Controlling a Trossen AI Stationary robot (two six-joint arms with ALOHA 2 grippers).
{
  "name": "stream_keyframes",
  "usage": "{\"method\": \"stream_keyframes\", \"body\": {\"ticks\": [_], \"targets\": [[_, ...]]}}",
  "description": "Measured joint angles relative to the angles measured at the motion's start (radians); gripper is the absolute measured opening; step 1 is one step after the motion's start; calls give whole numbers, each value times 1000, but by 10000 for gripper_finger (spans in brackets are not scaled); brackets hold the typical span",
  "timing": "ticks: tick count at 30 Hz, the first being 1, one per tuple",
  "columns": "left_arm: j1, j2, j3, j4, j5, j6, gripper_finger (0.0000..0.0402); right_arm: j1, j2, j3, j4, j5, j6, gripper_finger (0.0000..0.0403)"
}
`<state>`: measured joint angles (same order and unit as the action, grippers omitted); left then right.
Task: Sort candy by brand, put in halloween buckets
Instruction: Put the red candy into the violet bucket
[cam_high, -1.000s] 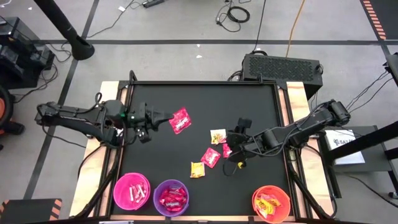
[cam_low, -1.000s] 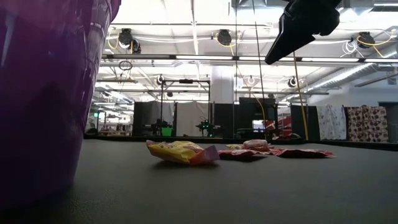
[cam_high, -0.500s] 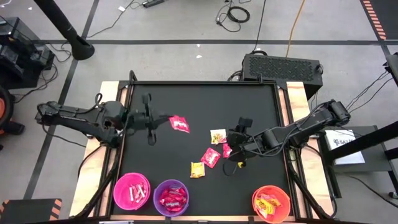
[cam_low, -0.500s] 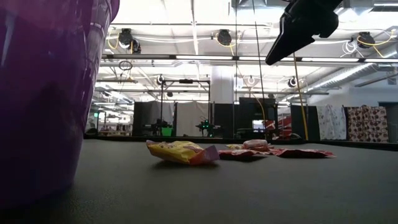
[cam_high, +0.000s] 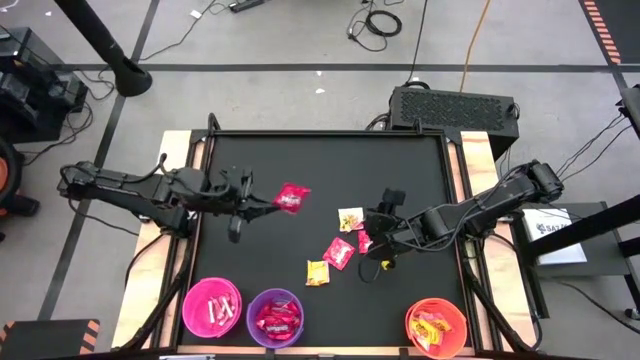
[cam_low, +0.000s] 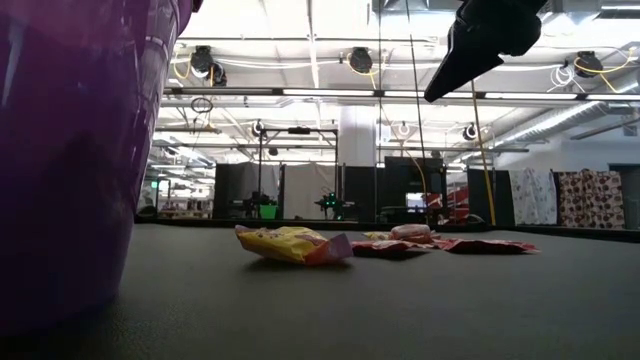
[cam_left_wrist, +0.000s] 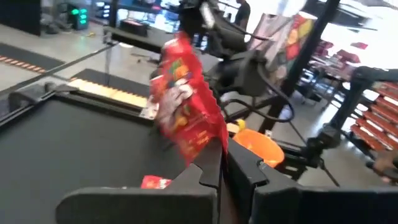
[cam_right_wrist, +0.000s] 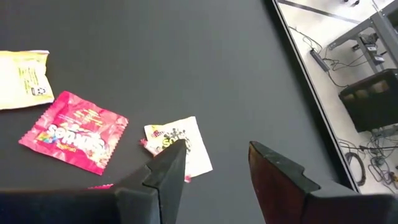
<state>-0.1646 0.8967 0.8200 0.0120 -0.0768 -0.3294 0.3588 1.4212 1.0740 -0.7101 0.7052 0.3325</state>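
My left gripper (cam_high: 272, 200) is over the table's left half, level and shut on a red candy packet (cam_high: 292, 198) held above the table. My right gripper (cam_high: 372, 240) hangs open over the loose candy at mid-right, touching nothing. Under it lie a pale packet (cam_right_wrist: 177, 143), a magenta packet (cam_right_wrist: 74, 137) and a yellow one (cam_right_wrist: 22, 78), all flat on the black table. The pink bucket (cam_high: 212, 308), purple bucket (cam_high: 274, 316) and orange bucket (cam_high: 438, 327) stand along the near edge, each with candy inside. My left gripper pinches the red packet by one edge near a corner (cam_left_wrist: 214, 140) between its two fingers. The fingers come level from the table's left. The packet sticks out past the fingertips, tilted, lifted clear of the table.
The table has a raised frame (cam_high: 330, 133) around its black top. A yellow packet (cam_high: 317, 272) and a magenta one (cam_high: 339, 252) lie between the arms. In the low view the purple bucket (cam_low: 70, 150) fills the left side. Free black surface lies at the far side.
My left gripper has rolled about its own pointing line while staying nearly in place, still shut on the red packet. The packet has turned with it and stays clear of the table. My right arm has kept still.
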Motion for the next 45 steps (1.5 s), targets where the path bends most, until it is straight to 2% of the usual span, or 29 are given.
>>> {"method": "stream_keyframes", "body": {"ticks": [3,6,9,16,19,23,29,37,45], "targets": [[-17,0,0,1,65,18,13,0,0,0,4,0,0,166],[-38,0,0,11,186,13,13,1,0,0,4,-1,0,166],[-69,0,0,51,297,-63,13,1,0,0,3,-1,-1,166],[-187,2,0,7,314,-164,13,1,0,0,3,-1,-10,166],[-230,10,0,-84,273,-235,13,1,0,0,3,-1,-11,166],[-310,31,0,-188,115,-323,13,1,0,0,2,0,-11,166],[-439,106,5,-182,-44,-388,13,1,0,0,2,0,-11,166],[-560,262,98,-207,-116,-444,13,-7,0,0,3,3,-21,166],[-597,472,224,-484,-104,-488,13,-43,0,0,4,3,-31,166]]}}
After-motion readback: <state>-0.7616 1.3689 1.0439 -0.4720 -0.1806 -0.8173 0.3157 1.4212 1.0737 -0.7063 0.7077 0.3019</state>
